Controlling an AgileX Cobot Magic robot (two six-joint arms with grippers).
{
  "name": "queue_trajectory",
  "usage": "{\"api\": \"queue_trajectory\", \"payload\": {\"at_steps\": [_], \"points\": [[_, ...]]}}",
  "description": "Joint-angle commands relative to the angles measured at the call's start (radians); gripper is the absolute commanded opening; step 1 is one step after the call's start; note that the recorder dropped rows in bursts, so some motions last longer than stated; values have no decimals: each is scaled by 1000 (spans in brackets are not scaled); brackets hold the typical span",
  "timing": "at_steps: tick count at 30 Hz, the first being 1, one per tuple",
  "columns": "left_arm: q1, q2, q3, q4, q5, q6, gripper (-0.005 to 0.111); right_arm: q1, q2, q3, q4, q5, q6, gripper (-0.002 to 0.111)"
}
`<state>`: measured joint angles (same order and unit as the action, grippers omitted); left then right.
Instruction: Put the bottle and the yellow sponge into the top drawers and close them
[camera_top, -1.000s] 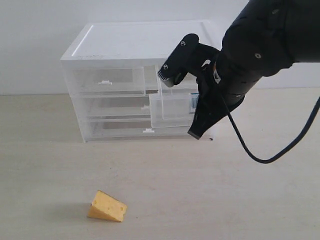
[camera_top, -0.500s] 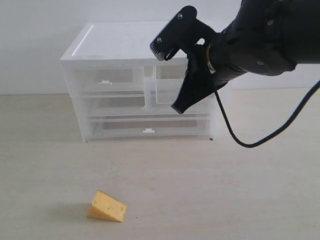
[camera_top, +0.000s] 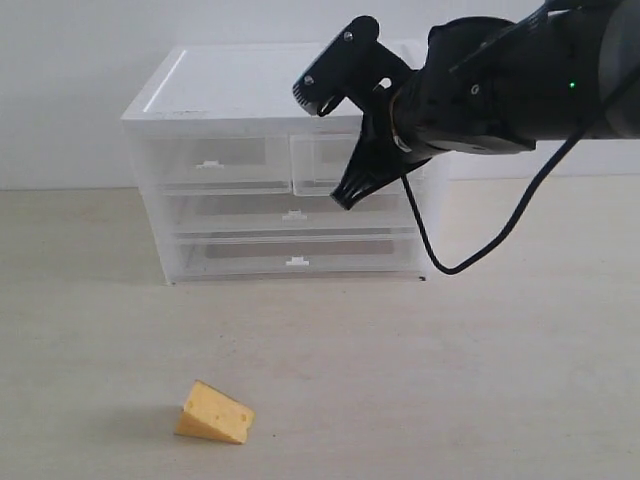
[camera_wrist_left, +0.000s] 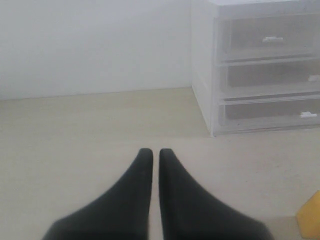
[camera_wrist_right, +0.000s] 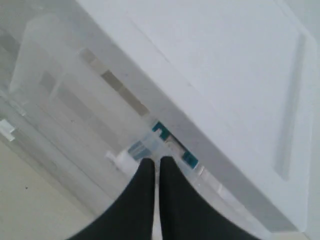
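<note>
Two top drawers in one cabinet: the left one looks shut, the right one flush or nearly so.

One bottle, lying inside the right top drawer, its teal label showing through the clear plastic.

One yellow sponge, on the worktop, well apart from the cabinet.

Two full-width drawers, shut, not wanted.

One right pincer, fingers together, empty, tip at the right top drawer's front.

One left pincer, fingers together, empty, well above the worktop.

Step in hand, as we judge: finishing the closing push on the bottle's drawer. Next: we open the left top drawer, then part the left pincer and take the sponge.
</note>
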<state>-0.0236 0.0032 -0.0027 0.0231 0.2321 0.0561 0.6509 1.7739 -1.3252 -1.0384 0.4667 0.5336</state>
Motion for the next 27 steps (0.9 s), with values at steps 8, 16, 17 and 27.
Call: {"api": "queue_trajectory", "payload": {"at_steps": [8,16,17,27], "points": [[2,-3,3,-1,-7,-3,4,-83,12,-5,11,-78,226,0],[2,-3,3,-1,-7,-3,4,-83,-103,-5,310,34,-22,0],[2,-3,3,-1,-7,-3,4,-85,-111,-5,369,81,-89,0],[2,-3,3,-1,-7,-3,4,-310,-129,-5,1047,353,-628,0]]}}
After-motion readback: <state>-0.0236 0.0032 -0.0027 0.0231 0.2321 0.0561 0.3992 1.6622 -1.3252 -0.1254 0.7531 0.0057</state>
